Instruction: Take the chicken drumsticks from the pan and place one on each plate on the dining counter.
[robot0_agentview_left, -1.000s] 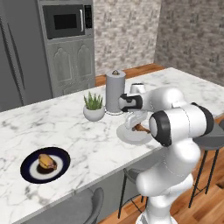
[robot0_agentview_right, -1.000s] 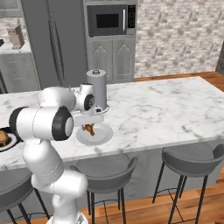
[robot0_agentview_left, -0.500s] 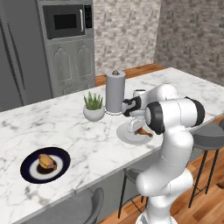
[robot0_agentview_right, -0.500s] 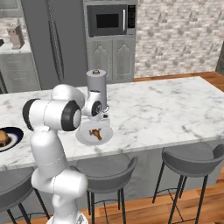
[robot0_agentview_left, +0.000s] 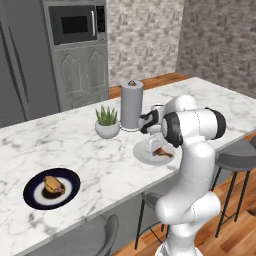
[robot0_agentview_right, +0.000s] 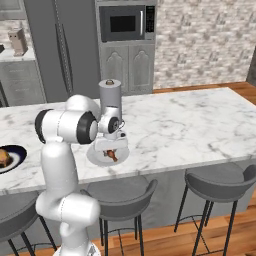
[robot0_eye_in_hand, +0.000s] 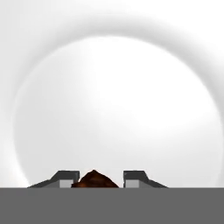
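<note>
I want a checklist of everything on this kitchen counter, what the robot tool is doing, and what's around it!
Surface: white marble dining counter.
Job's things: one sandwich on the dark plate; one drumstick over the pale plate.
Clutter: potted plant; paper towel holder.
Grippers: tool shut on the drumstick, just above the pale plate.
Cables: nothing seen.
Surroundings: grey stools, microwave, fridge, stone wall.

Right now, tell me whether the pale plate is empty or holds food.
Holds food. A brown drumstick lies on the pale plate under the claw, which is shut on it.
</note>
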